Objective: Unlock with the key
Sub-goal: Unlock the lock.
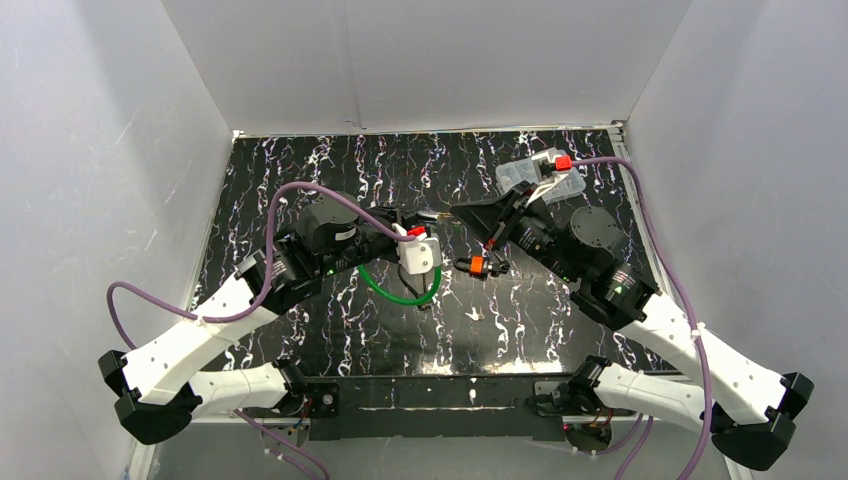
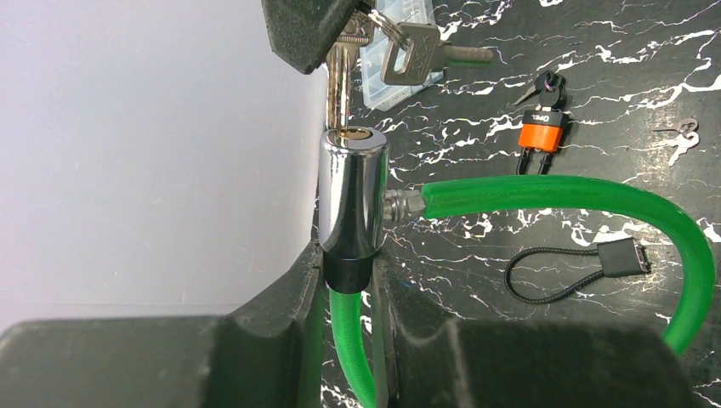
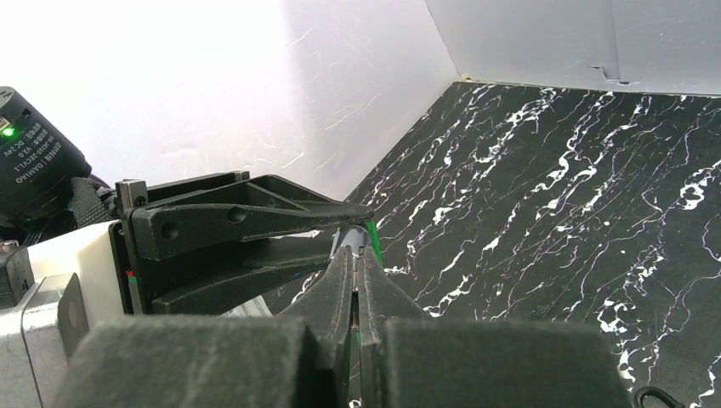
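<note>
1. The thick green plastic-coated cable [image 2: 553,191] leaves the side of the lock, arcs out over the black marbled table [image 2: 612,68] and comes back under my left fingers. I judge it stiff. If the loop drags or springs, it could twist the lock out of line with the key.
2. The left gripper [image 2: 349,280] is clamped on the black collar just behind the shiny chrome cylinder lock body [image 2: 353,191], which is held roughly level above the table. It's a hold near one end of a smooth, long part, so pushing the key in from the right may tilt the cylinder or slide it through the pads.
3. The right gripper [image 3: 355,255] is pinched fully closed on the head of the flat silver key [image 2: 337,85], blade pointing left towards the lock. A spare silver key [image 2: 412,55] hangs from the same ring. Turning could let the head swivel in the pads rather than rotate the lock, and the spare might snag.
4. The small brass keyway [image 2: 353,134] sits on the cylinder's right-facing end. The blade tip is at its mouth, seemingly nearer the left rim, and I cannot tell whether it has entered. If it's off-centre, pushing would make it skate off or jam.
</note>
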You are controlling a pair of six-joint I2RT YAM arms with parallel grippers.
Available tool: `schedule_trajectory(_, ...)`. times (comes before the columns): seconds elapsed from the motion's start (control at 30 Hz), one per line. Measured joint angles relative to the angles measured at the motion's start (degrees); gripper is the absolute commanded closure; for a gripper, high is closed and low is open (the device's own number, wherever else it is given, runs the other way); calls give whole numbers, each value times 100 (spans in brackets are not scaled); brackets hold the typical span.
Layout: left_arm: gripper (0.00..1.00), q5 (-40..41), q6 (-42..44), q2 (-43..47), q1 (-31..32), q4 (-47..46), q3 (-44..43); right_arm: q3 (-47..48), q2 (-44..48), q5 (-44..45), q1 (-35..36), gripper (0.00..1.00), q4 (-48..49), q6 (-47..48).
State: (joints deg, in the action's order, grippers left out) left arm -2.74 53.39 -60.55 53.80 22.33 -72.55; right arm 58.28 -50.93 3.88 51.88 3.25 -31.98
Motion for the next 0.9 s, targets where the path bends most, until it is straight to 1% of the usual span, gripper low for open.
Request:
schedule_trajectory(0.3, 100, -7, 4, 2, 0, -7, 4, -75, 128, -1, 0, 99, -14, -77)
schedule_trajectory(0.9, 100, 0, 22, 2, 0, -7, 7, -98, 78, -68, 0, 99, -13, -106)
